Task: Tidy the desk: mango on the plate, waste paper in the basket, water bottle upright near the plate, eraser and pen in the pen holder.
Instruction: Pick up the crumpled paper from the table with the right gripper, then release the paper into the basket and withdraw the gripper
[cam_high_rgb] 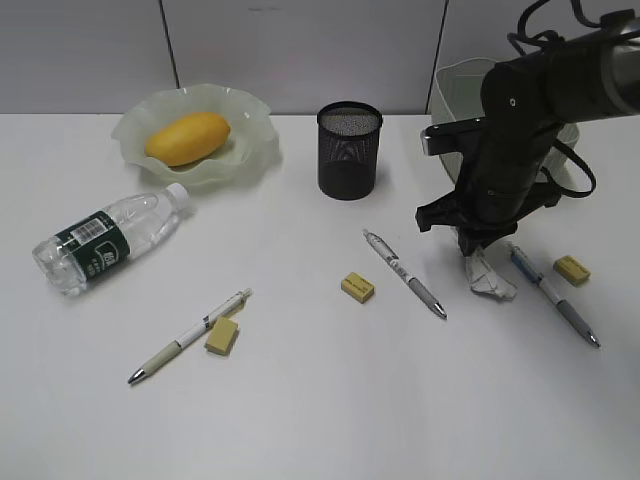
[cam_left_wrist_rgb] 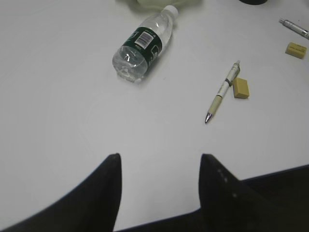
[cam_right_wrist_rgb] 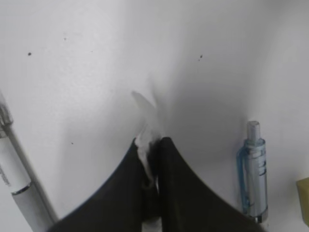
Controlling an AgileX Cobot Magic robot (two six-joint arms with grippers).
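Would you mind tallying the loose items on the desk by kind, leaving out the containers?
Pens: 3
Erasers: 3
Water bottle: 1
Mango: 1
Waste paper: 1
Total: 9

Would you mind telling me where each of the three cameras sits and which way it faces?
Exterior view: in front, looking down at a slant across the desk; the right arm shows.
Left wrist view: above bare desk, facing the water bottle; the left gripper stands open.
Right wrist view: close over the desk; the right gripper pinches the waste paper.
Shared: the exterior view also shows the water bottle and waste paper.
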